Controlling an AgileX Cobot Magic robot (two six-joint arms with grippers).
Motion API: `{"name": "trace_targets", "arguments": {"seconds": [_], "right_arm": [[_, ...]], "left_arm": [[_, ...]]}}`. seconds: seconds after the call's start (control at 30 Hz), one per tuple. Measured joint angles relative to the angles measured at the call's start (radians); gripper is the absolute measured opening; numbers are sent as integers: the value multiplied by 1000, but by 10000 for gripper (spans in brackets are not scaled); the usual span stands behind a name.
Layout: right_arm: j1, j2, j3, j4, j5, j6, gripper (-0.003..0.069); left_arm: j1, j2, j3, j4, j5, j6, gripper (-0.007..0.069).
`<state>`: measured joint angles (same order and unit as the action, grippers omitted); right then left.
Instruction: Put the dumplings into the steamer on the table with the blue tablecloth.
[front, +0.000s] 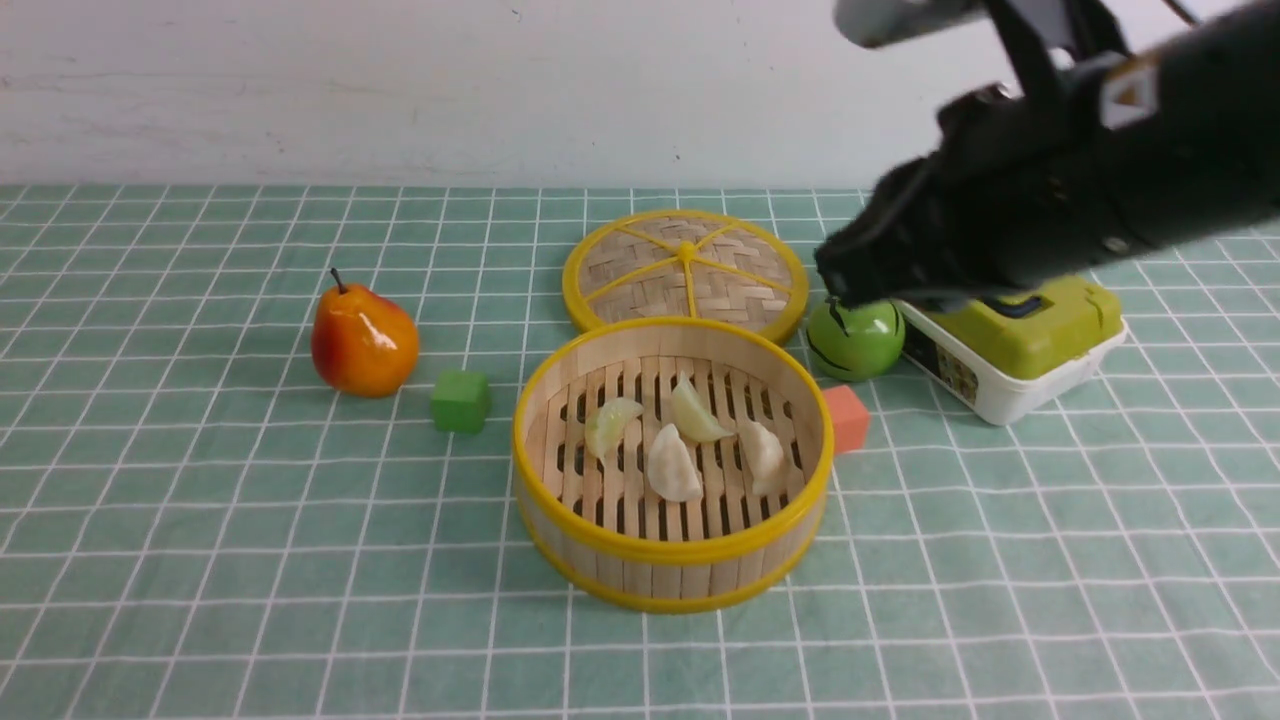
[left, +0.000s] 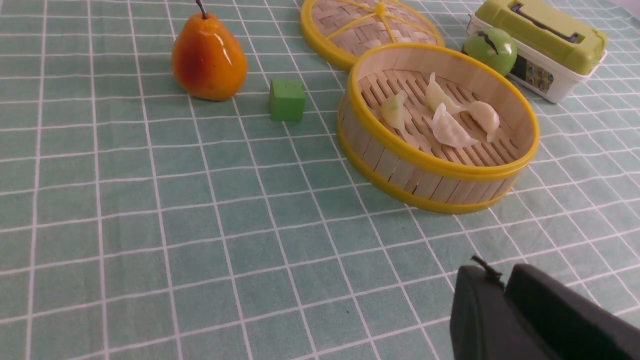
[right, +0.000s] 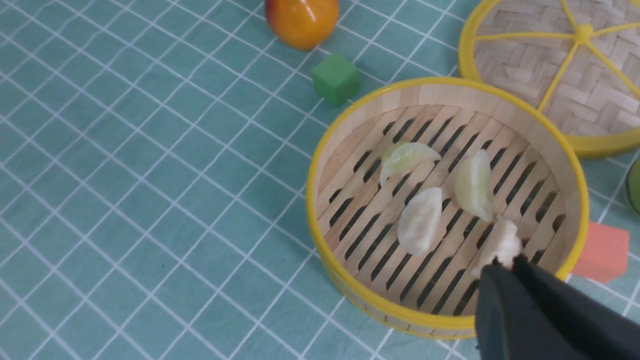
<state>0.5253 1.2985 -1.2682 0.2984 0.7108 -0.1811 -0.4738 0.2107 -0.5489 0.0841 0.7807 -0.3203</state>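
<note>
Right fingers (right: 500, 280): lower right of their wrist frame, pressed together, holding nothing. In the front frame they stood high at upper right, over the apple (front: 856, 340).
Left fingers (left: 492, 287): lower right of their frame, likewise closed and empty, well apart from the steamer (front: 670, 548).
Dumplings (front: 672, 462), four: all lay on the steamer's slats at frame centre on the tabletop (front: 200, 520), down-left of the right fingers, judged the nearer arm. The nearest dumpling's long axis ran roughly across the direction to those fingertips. Judged: none left to pick.
</note>
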Motion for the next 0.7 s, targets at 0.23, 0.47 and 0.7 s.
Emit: {"name": "trace_targets", "arguments": {"seconds": [0.23, 0.47, 0.7], "right_arm": [[0, -297, 271, 57, -136, -57, -21], [0, -406, 345, 60, -111, -61, -21], [0, -415, 350, 55, -73, -61, -16]], "left_arm": [[0, 0, 1, 0, 0, 0, 78], [0, 0, 1, 0, 0, 0, 78], [0, 0, 1, 0, 0, 0, 78]]}}
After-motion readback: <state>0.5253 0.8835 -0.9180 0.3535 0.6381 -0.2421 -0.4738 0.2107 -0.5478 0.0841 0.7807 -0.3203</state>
